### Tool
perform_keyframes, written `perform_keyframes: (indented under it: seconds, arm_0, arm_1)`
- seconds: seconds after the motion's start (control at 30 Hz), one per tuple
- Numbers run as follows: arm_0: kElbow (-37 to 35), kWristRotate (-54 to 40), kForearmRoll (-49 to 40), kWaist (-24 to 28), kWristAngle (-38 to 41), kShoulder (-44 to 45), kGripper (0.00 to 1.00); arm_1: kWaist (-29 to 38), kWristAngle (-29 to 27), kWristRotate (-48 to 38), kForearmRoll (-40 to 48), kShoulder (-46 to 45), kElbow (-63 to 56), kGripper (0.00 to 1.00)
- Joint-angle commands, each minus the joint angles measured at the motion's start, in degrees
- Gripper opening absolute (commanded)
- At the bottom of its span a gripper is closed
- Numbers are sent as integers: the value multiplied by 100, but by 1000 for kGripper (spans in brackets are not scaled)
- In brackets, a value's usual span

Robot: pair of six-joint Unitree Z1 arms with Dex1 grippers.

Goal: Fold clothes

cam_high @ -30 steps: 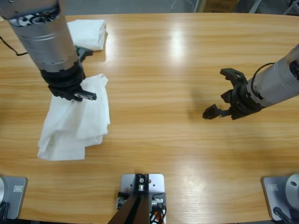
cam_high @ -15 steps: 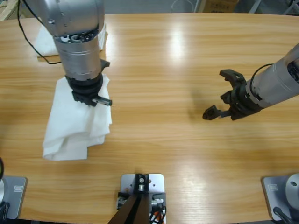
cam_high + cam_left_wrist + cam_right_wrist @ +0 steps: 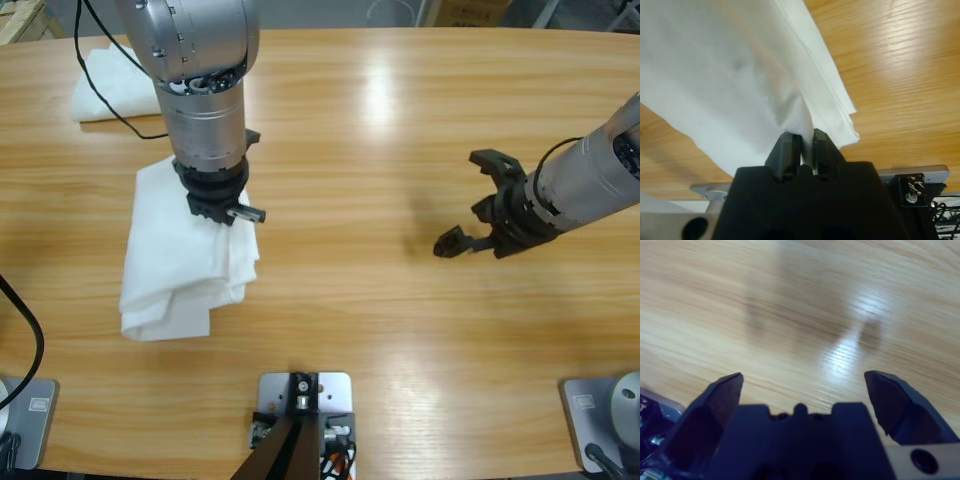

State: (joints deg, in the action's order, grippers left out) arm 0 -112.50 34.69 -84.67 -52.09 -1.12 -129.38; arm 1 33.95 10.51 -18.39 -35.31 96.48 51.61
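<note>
Two black jaws of the left gripper point(image 3: 801, 146) are pinching a fold of the white T-shirt point(image 3: 185, 250) tight between them, and the cloth is fanning away from the tips, its layered edges ending in a corner just beyond them. From above, that gripper point(image 3: 222, 207) is sitting at the shirt's upper right part, with the folded cloth trailing down and to the left toward the table's near edge; its long axis is running roughly from the jaws toward the near left corner. No lettering is showing on it. The left arm is plainly the nearer one, as it is already holding the cloth.

The right gripper point(image 3: 478, 218) is hovering well apart over the right half of the table point(image 3: 380, 330), its jaws spread wide with nothing between them; its own view point(image 3: 805, 385) is showing only bare wood and a glare patch below. My judgement is that any next fold or drag depends on the trailing part of the cloth, which is lying on the far side of the shirt from the right gripper.

A second white folded shirt point(image 3: 105, 85) is lying near the far left corner, partly behind the left arm, with a black cable point(image 3: 120, 128) passing beside it. Room beyond the far edge is barely showing.
</note>
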Motion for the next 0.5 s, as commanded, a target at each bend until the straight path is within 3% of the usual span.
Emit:
perform_keyframes:
  seconds: [0.03,0.2,0.3,0.37,0.43,0.47,0.5]
  arm_0:
    - [-383,201,96,-135,-331,-128,1000]
    - [-595,561,70,-38,-1280,570,1000]
    - [-75,739,42,188,-1674,1417,991]
    - [547,746,89,285,-1683,1985,951]
    - [1229,839,281,287,-1686,2407,945]
    - [1642,943,479,287,-1674,2639,945]
    - [2032,1038,673,287,-1648,2869,945]
  arm_1:
    - [-27,92,-51,59,195,-151,1000]
    - [-28,92,-51,59,151,-142,1000]
    - [-28,130,-26,57,70,-107,955]
    - [-28,353,183,54,-3,-65,535]
    - [-27,505,246,68,-79,34,471]
    - [-27,684,315,68,-72,144,393]
    - [-27,925,457,66,-47,283,147]
